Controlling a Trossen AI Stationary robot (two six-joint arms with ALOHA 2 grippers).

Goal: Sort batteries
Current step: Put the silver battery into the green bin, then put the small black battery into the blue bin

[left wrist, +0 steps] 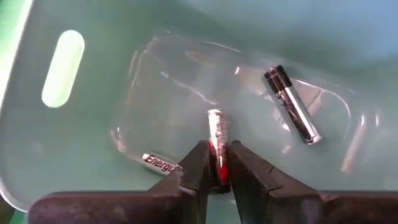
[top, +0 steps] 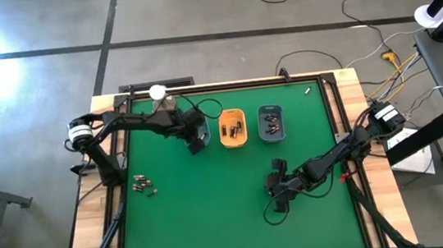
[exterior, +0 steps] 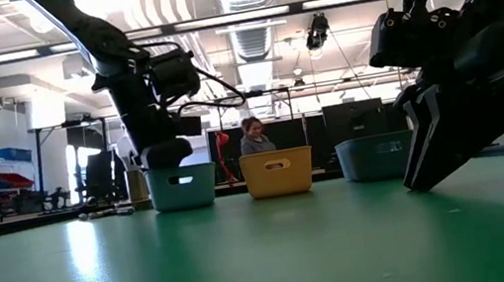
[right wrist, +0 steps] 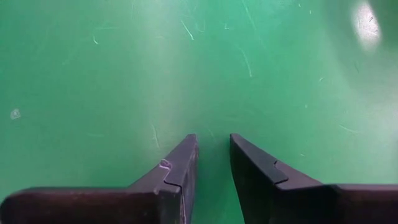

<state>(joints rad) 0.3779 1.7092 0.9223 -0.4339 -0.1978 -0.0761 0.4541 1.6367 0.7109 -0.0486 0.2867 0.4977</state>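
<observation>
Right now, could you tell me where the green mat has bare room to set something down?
Free: the mat's near strip, between the loose batteries and the right gripper. Crowded: the far edge, with three trays and the left gripper over the leftmost.

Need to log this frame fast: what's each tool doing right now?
Left tool: over the teal tray, a battery between its fingers.
Right tool: above the green mat, slightly open, holding nothing.

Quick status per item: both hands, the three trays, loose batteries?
left hand: inside teal tray, fingers around a battery
right hand: slightly open, empty, over bare mat
teal tray: two more batteries lying flat
orange tray: holds batteries
grey tray: holds batteries
loose batteries: unsorted on mat
</observation>
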